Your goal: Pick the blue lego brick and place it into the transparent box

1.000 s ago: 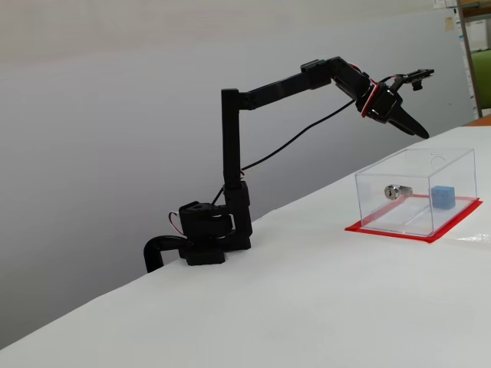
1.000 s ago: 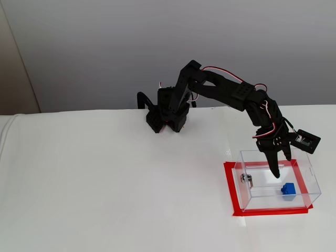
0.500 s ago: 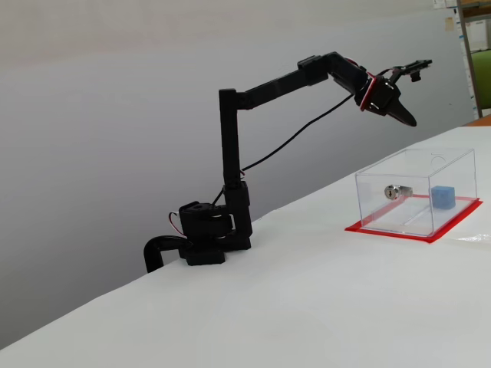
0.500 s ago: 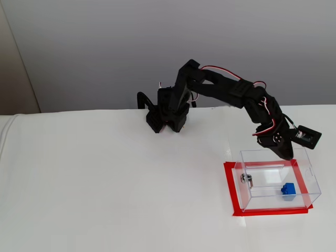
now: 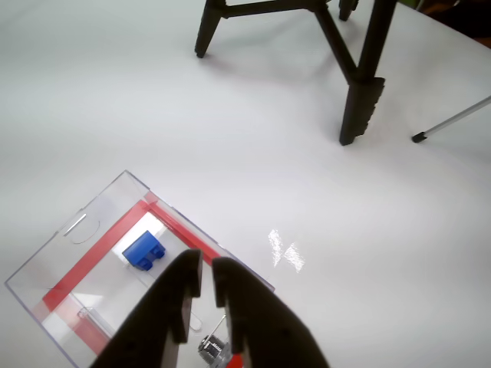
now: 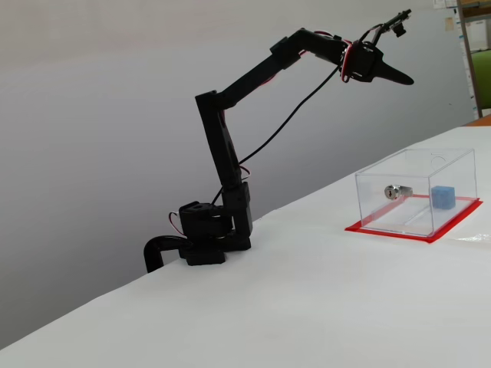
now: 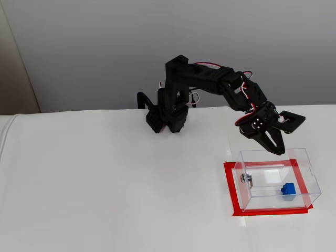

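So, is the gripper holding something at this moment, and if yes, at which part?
Nothing is held. The gripper is empty, its fingers almost together, raised above the table. The blue lego brick lies inside the transparent box.

Wrist looks down; side, front views fixed

A white bench (image 7: 105, 199) carries everything. The clear box (image 7: 310, 184) sits on a red tape outline on the bench, near the right side in both fixed views. The arm's black base (image 7: 168, 122) stands at the far edge, well apart from the box. In the wrist view, black tripod legs (image 5: 360, 107) rest on the bench beyond the box (image 5: 46, 268).
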Robot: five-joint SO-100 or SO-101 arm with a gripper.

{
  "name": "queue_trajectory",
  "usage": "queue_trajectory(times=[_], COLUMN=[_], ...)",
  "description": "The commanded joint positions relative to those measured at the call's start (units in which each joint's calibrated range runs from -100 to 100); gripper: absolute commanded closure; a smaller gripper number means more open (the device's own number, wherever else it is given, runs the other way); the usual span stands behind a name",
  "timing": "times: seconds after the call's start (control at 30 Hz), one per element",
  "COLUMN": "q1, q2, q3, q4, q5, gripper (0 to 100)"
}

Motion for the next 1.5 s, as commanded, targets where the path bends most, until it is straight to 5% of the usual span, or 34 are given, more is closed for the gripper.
queue_trajectory(times=[0.0, 0.83, 1.47], q1=[6.67, 43.42, 47.78], q2=[-5.71, -51.70, -86.32], q3=[0.20, 53.55, 101.47], q4=[-0.87, -7.57, -12.45], q5=[-0.29, -0.40, -0.40], gripper=[98, 98, 98])
